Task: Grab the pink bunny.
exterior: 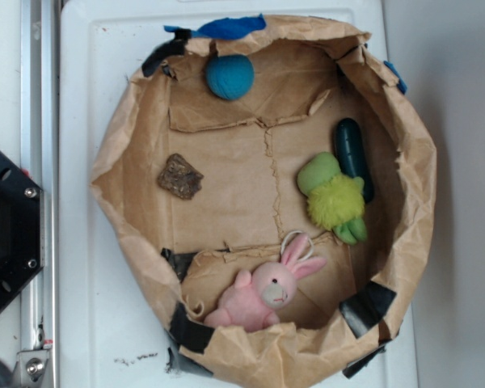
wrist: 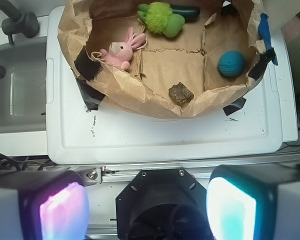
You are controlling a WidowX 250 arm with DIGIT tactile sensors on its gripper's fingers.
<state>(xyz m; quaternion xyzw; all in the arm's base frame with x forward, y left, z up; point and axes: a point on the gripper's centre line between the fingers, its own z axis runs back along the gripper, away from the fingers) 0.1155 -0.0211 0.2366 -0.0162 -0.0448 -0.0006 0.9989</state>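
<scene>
Jaws stand wide apart with nothing between them, the two pads glowing at the bottom corners of the wrist view, and the gripper hangs well back from the paper bag, outside its near wall. Ahead and off to the left of the jaws, the bunny lies on the bag floor, tucked close against the crumpled left wall, ears pointing away toward the green plush. Straight ahead sits the brown lump, hard by the near wall, and the blue ball waits ahead to the right, well apart from the target. Good approach, I'd say: travel forward over the near wall, shift left, and only then descend, so the pads clear that raised paper edge. Aim for the plump body rather than the thin ears, keep the jaws wide until they straddle it, and watch the left pad, since the wall there could snag or fold under it.
</scene>
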